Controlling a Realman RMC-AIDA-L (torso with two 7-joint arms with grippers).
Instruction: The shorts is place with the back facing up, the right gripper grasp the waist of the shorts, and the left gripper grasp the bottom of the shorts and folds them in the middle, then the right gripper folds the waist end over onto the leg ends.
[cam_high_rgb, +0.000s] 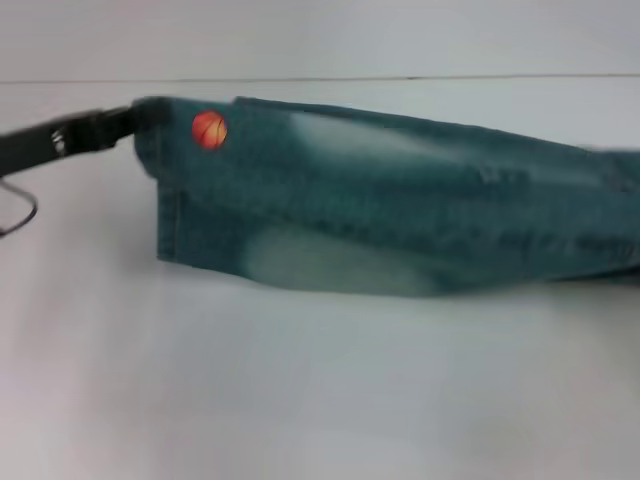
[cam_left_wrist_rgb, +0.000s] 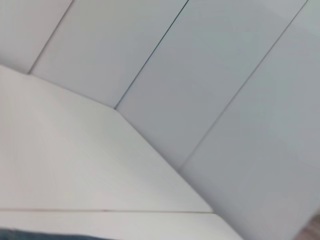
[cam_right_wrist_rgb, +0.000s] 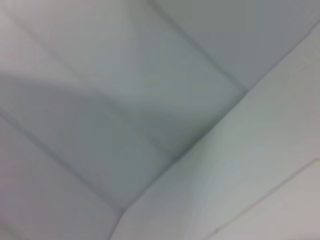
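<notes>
I see the shorts (cam_high_rgb: 400, 210) stretched in a long band across the white table (cam_high_rgb: 300, 400), folded lengthwise, running from upper left off the right edge. The orange ball print (cam_high_rgb: 209, 129) sits at the hem corner on the left. There my left gripper (cam_high_rgb: 125, 124) is clamped on that corner. My right gripper is out of view; its wrist camera shows only wall panels and part of the white table.

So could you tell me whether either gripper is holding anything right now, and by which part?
The left gripper holds the shorts at the hem corner beside the orange basketball print, lifted off the table. The right gripper is out of view.
</notes>
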